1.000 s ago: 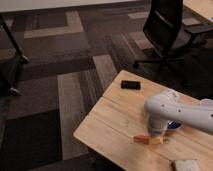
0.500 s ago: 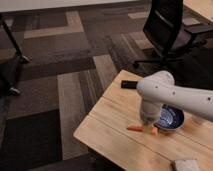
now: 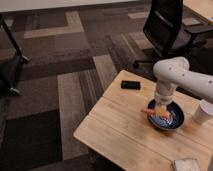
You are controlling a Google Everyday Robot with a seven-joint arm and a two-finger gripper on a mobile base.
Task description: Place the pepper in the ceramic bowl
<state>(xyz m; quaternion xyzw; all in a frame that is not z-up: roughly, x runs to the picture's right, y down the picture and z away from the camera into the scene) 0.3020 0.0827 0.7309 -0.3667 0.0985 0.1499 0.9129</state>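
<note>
Orange pepper [image 3: 156,113] hangs clamped in the gripper [image 3: 160,111] above the blue bowl's [image 3: 176,120] rim, awaiting a lowering and release.

Hand [image 3: 161,107] closed, arm reaching down

1. The ceramic bowl [image 3: 169,119] sits on the tabletop [image 3: 120,127], near its right side
2. The tool [image 3: 161,108] hangs over the bowl's left rim, shut on the pepper [image 3: 155,113]
3. A cup [image 3: 203,111] stands right of the bowl
4. A phone [image 3: 130,85] lies behind, to the left
</note>
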